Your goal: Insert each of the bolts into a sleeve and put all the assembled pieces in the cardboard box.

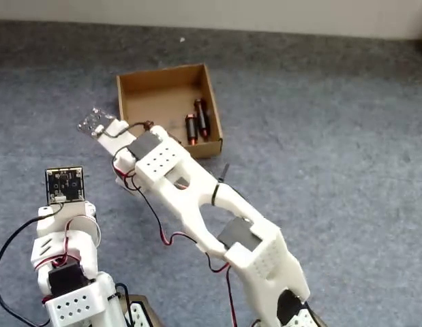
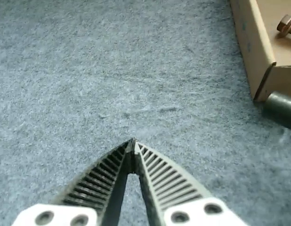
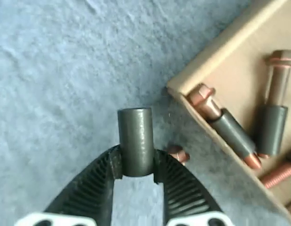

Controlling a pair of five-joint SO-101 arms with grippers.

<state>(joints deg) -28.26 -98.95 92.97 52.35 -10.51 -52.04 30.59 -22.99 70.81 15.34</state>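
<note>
Three sleeved bolts [image 1: 201, 117] lie inside the cardboard box [image 1: 163, 73].

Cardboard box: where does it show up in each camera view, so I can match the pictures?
High view: cardboard box, upper middle, on the grey carpet.
Left wrist view: its outer corner, beside a dark sleeve.
Right wrist view: its corner, sleeved bolts inside.
Shared landmark: that carpet.

The cardboard box [image 3: 216, 56] wall stands just beside the right tool [image 3: 136, 160]; open carpet [image 3: 56, 70] lies opposite.

Dark grey sleeve [image 3: 135, 141], copper bolts [image 3: 203, 98], tan cardboard box [image 1: 159, 95], grey carpet [image 1: 320, 122]
</note>
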